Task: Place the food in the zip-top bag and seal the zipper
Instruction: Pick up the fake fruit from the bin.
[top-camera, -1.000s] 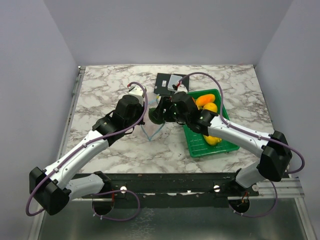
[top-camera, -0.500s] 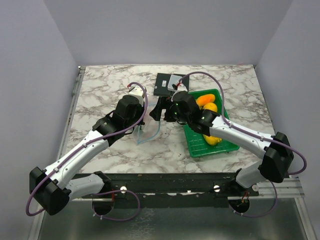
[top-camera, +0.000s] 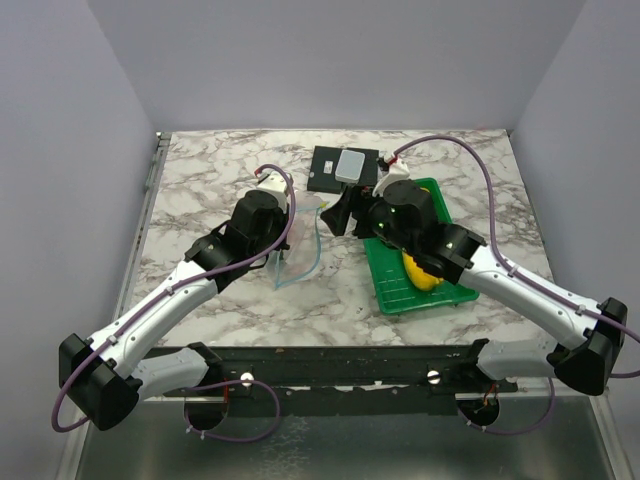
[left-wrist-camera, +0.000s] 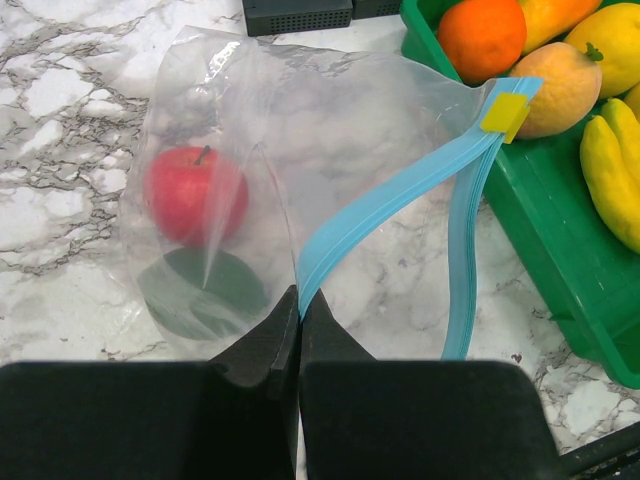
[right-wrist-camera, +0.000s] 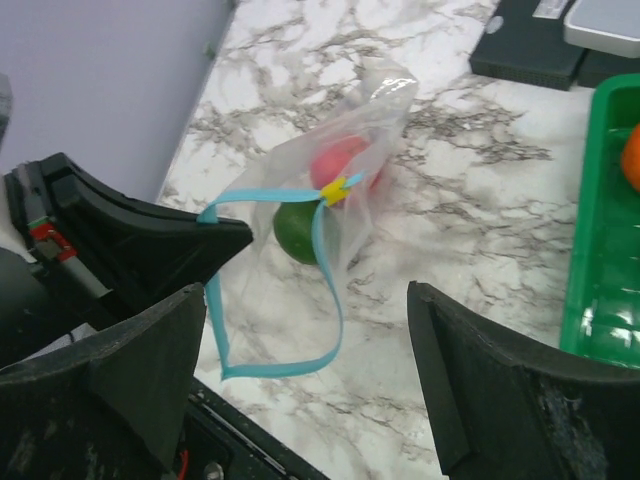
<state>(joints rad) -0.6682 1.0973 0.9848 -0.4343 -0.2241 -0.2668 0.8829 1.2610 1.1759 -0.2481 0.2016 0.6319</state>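
The right gripper (right-wrist-camera: 305, 300) stands wide and empty, its two dark fingers (right-wrist-camera: 150, 370) framing the scene with nothing between them. A second ago it was narrower and hung low over the zip-top bag (left-wrist-camera: 300, 120) with something dark green at its tip. Now it has opened and drawn back toward the green tray (top-camera: 400, 290), and the green fruit (right-wrist-camera: 295, 232) lies inside the pouch just beside the red fruit (left-wrist-camera: 195, 192). That reads as a drop completed: two pieces are in, and the arm is free to fetch another. Across from it, the left gripper (left-wrist-camera: 298, 310) is closed tight on the zipper (left-wrist-camera: 400, 190), pinching one lip of the light-blue strip and holding the mouth up off the marble table (top-camera: 200, 170). The left wrist view shows this pinch, and also what is left in the tray: an orange (left-wrist-camera: 482, 38), a peach-coloured round fruit (left-wrist-camera: 560, 90) and the banana bunch (left-wrist-camera: 610, 180), with the bag's yellow slider tab (left-wrist-camera: 503, 112) close to the tray wall. The right wrist view shows the blue strip standing as an open loop, so the mouth looks ready to take more. From above the right arm hides most of the tray, but a black box (top-camera: 335, 170) shows at the far side of the table, beyond the bag.
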